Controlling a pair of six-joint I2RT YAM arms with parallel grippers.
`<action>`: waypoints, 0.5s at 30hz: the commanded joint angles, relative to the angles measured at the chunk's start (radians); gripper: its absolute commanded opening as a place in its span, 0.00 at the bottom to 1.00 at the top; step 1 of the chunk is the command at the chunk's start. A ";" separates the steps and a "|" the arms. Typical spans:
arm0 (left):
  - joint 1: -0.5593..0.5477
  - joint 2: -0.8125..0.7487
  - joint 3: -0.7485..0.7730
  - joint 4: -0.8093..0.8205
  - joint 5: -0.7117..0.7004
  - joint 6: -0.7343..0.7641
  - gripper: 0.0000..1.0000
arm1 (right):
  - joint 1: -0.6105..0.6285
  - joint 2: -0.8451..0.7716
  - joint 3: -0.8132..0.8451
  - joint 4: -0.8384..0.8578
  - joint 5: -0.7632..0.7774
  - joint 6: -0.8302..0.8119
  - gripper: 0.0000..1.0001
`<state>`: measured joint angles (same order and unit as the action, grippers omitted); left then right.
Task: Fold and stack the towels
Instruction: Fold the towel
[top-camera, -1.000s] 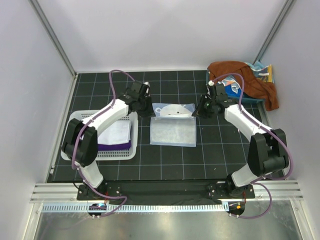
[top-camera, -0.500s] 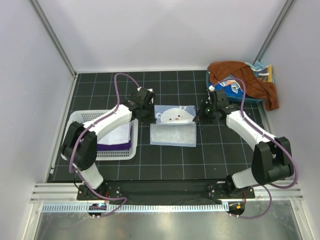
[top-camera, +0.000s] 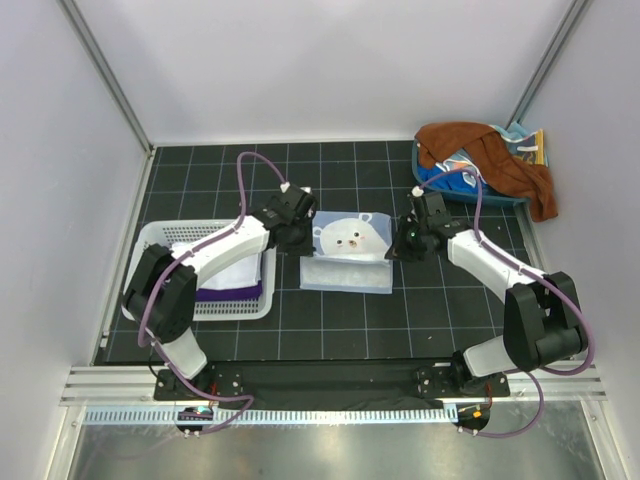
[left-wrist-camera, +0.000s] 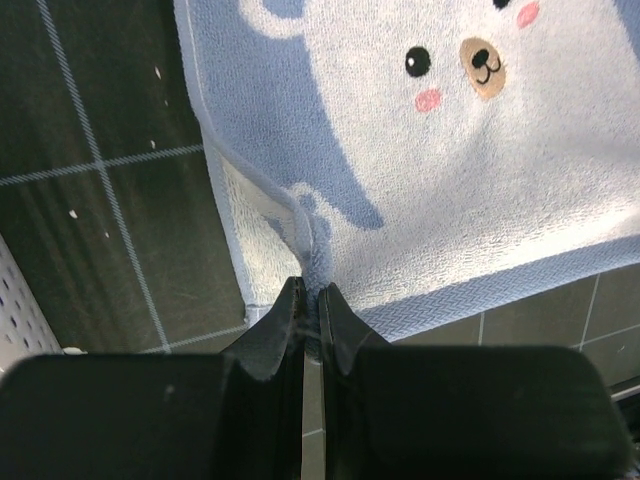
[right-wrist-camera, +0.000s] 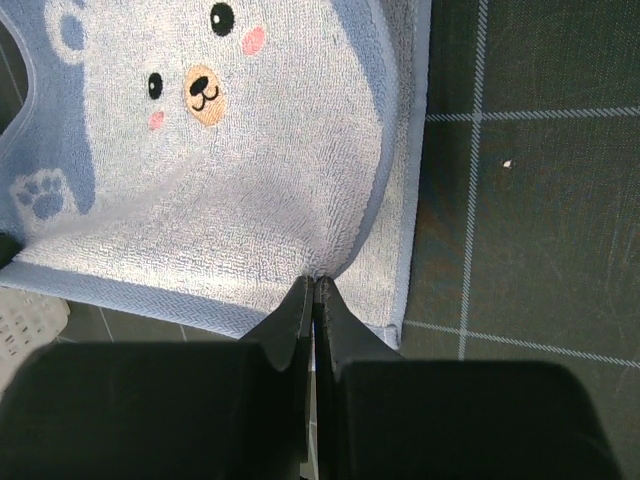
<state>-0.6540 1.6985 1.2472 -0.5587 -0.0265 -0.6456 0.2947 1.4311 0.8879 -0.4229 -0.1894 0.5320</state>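
Top external view: light blue bear towel at the centre of the tabletop, between the two arms. Over the last second its bear-face flap has been drawn from the far side toward the near edge and now covers most of the lower layer, leaving only a near strip bare. Left pincer is at the flap's left edge, right pincer at its right edge. White slotted basket to the left holds a white towel lying over a dark purple towel. Rust-brown towel sits heaped in the far right corner, well apart. Left wrist view: left pincer clamped shut on a gathered pinch of the bear towel's hem. Right wrist view: right pincer likewise nipped tight on the opposite hem of the bear towel, its face showing upward. Judgement: the half-fold is well advanced but not finished. The edges have yet to meet, and stacking in the basket is still to come.
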 joint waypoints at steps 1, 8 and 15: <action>-0.007 -0.023 -0.020 -0.001 -0.030 0.006 0.00 | 0.012 -0.015 -0.007 0.047 0.025 0.008 0.01; -0.021 -0.011 -0.045 0.013 -0.036 -0.002 0.01 | 0.026 0.002 -0.020 0.058 0.027 0.008 0.01; -0.039 -0.017 -0.054 0.017 -0.044 -0.008 0.00 | 0.032 -0.021 -0.024 0.047 0.038 0.011 0.01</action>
<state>-0.6830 1.6985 1.1961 -0.5575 -0.0448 -0.6479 0.3237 1.4315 0.8627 -0.3965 -0.1776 0.5331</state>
